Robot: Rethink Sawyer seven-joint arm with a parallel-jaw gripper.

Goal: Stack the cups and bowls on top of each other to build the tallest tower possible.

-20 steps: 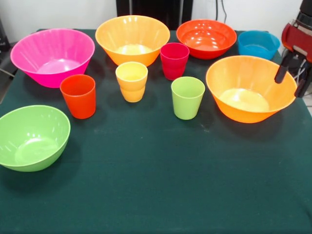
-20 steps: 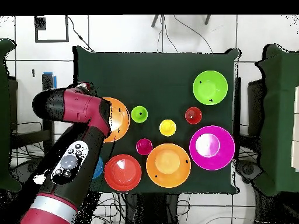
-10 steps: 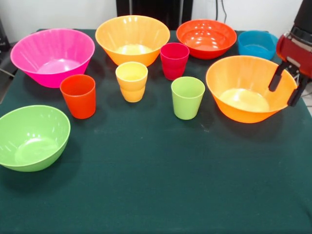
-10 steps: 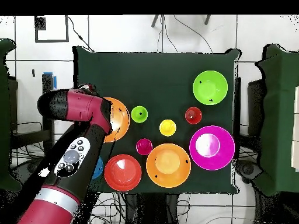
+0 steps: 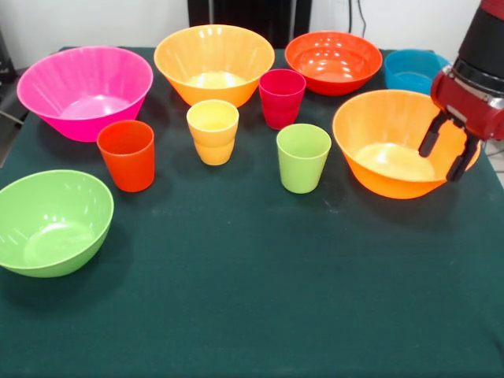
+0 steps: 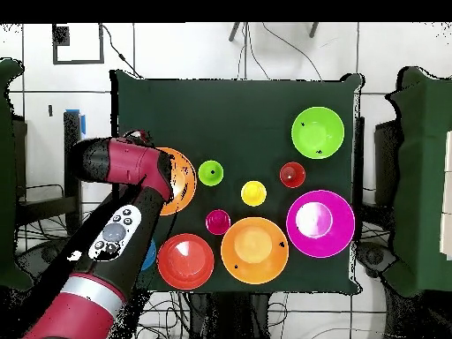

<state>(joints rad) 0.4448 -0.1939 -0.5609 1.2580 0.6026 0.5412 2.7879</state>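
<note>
My gripper (image 5: 445, 151) is open, its two black fingers hanging over the right rim of the near orange bowl (image 5: 386, 146) with nothing between them. Beside that bowl stands the lime green cup (image 5: 303, 157). The crimson cup (image 5: 281, 97), yellow cup (image 5: 213, 131) and orange-red cup (image 5: 126, 154) stand apart mid-table. Along the back are the pink bowl (image 5: 83, 90), a second orange bowl (image 5: 213, 61), the red-orange bowl (image 5: 333, 61) and the blue bowl (image 5: 415, 71). The lime green bowl (image 5: 51, 222) sits at front left. Nothing is stacked.
In the overhead view the red arm (image 6: 124, 168) covers the left part of the orange bowl (image 6: 183, 177) and most of the blue bowl (image 6: 148, 256). The green tablecloth (image 5: 260, 299) spreads in front of the cups.
The gripper has moved down, staying over the orange bowl's right rim. Cups and bowls have not moved.
</note>
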